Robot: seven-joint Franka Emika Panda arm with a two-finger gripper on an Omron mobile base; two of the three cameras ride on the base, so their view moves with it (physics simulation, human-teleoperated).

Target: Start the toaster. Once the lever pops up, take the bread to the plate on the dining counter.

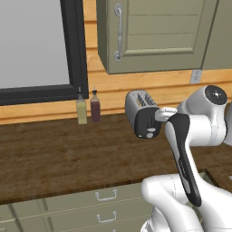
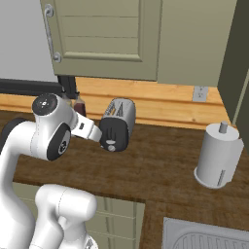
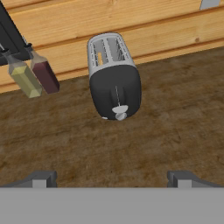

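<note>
While the arm reaches forward from the base, the long wood-topped desk [image 1: 54,154] carries everything in play, running along the plank wall under one olive wall cabinet [image 1: 154,34] with a single metal handle. One dark-framed window [image 1: 38,45] sits at about 10 o'clock in the left base view.

One toaster [image 3: 113,74] stands on the desk near the wall, its black end panel turned toward the arm, likely so that the lever and the pale knob face whoever works it. In the hand view it sits a little above centre, at roughly 12 o'clock from the fingertips. Something pale orange shows in one of its two top slots, perhaps the bread; I cannot tell for sure.

One grey paper-towel roll [image 2: 217,155] stands upright on its holder at 3 o'clock in the right base view, well apart from the toaster. One sink [image 2: 204,238] edge shows at 5 o'clock there.

Two bottles stand side by side against the wall, at 9 o'clock from the toaster in the hand view: one yellow-green bottle [image 3: 24,78] and one dark red bottle [image 3: 45,75], tucked back, apparently out of the working space.

The gripper [image 3: 111,179] hovers short of the toaster's end panel, its jaws spread wide and grasping nothing, seemingly waiting for the lever to pop up.
</note>
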